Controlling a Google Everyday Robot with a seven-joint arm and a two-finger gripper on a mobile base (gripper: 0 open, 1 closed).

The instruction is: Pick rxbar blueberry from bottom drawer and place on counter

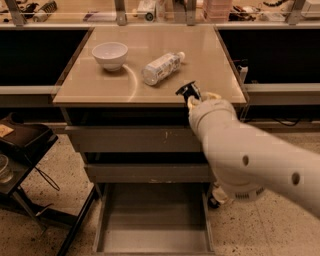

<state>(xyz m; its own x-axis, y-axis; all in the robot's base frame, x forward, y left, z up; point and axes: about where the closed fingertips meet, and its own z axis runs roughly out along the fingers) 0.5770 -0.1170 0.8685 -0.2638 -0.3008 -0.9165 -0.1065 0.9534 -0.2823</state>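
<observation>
My gripper [189, 92] is at the front edge of the beige counter [100, 85], right of centre, at the end of my white arm [240, 155], which reaches in from the lower right. It is shut on a small dark flat piece with pale glints, the rxbar blueberry [187, 90], held just above the counter's edge. The bottom drawer [152, 235] stands pulled open below, and its grey floor is bare.
A white bowl [110, 54] and a clear plastic bottle [161, 67] lying on its side are on the counter. Two closed grey drawers [135, 140] sit under it. A dark cart [20, 145] stands at the left. A cluttered ledge [165, 10] runs along the back.
</observation>
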